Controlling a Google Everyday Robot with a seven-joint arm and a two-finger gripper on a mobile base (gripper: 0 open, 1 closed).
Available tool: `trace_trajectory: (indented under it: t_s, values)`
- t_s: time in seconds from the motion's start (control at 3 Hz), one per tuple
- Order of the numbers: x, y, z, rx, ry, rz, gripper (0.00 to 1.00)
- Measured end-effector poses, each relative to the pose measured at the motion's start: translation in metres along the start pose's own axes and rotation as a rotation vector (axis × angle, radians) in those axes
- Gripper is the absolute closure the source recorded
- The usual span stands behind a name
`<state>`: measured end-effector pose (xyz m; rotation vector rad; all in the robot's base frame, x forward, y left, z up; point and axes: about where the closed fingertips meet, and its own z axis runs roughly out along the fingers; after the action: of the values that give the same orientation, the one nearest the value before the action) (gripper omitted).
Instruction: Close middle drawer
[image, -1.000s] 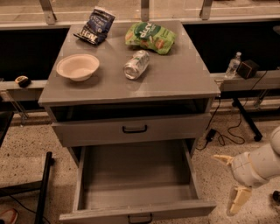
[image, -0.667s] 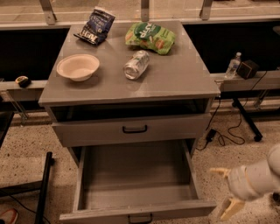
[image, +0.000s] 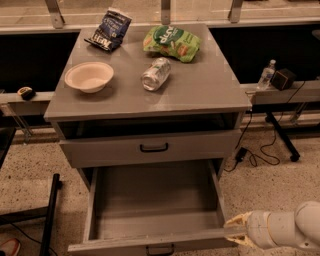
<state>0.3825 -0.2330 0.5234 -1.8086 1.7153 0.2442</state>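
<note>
Pincer (image: 230, 231) spread beside middle drawer (image: 150, 202)

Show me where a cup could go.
Bare: right front of the cabinet top, bordered by the can and green chip bag; inside the middle drawer. Crowded: back left, bowl and dark snack bag. The gripper hovers by that drawer's front right corner.

You will find the middle drawer (image: 150, 220), a long grey box with a low front and a small black handle (image: 160, 248), pulled far out. The hand (image: 235, 230), fingers apart, sits at its front right corner.
</note>
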Motion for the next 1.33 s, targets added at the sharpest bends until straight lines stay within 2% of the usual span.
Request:
trace_trajectory:
  t_s: [0.33, 0.67, 1.0, 1.33]
  values:
    - [-0.014, 0.002, 0.02, -0.018, -0.039, -0.103, 0.86]
    - [-0.009, 0.007, 0.033, -0.053, -0.025, -0.108, 1.0]
    - [-0.001, 0.045, 0.054, -0.166, -0.036, -0.067, 1.0]
    - [-0.001, 0.063, 0.059, -0.22, -0.051, -0.046, 1.0]
